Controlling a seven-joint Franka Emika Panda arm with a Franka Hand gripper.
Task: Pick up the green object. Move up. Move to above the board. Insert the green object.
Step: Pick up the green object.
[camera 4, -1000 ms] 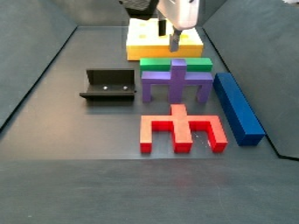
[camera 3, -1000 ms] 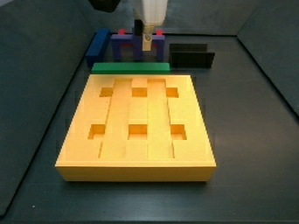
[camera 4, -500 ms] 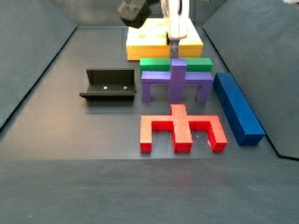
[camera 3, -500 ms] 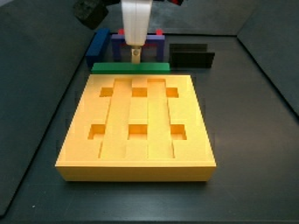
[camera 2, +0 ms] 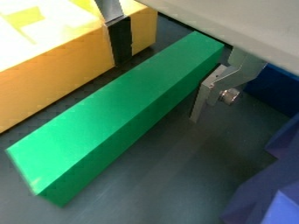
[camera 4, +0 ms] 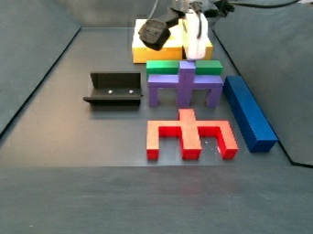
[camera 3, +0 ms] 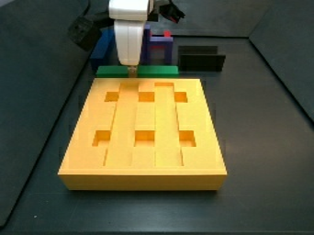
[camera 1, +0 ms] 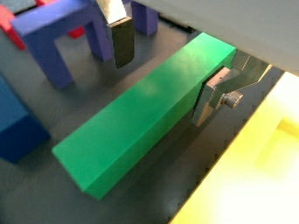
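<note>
In both wrist views the gripper [camera 1: 167, 74] [camera 2: 166, 66] stands open, its two silver fingers [camera 1: 121, 41] [camera 2: 212, 90] set on either long side of the green object [camera 1: 140, 116] [camera 2: 117, 124]. Each pad sits just beside a side face of the bar; whether either one touches cannot be told, and nothing is lifted. The green object is a plain, smooth rectangular bar with sharp edges, lying flat on the dark floor.

In a side view the board [camera 3: 143, 131] fills the foreground: a flat yellow-orange block with six empty square holes in two rows of three and shallow grooves running lengthwise. The green bar [camera 3: 157, 70] lies across the board's far edge, just beside it, with the gripper [camera 3: 127, 64] lowered onto its middle. Behind it are a purple piece [camera 3: 159, 48] and the dark fixture [camera 3: 203, 61].

In a side view from the opposite end, nearest is a red forked piece [camera 4: 189, 134], then the fixture [camera 4: 113, 90] to the left and a long blue bar [camera 4: 248, 111] to the right. Beyond stands the purple piece [camera 4: 184, 84], then the green bar [camera 4: 184, 67] with the gripper [camera 4: 189, 55] over it, and last the board [camera 4: 148, 38].
</note>
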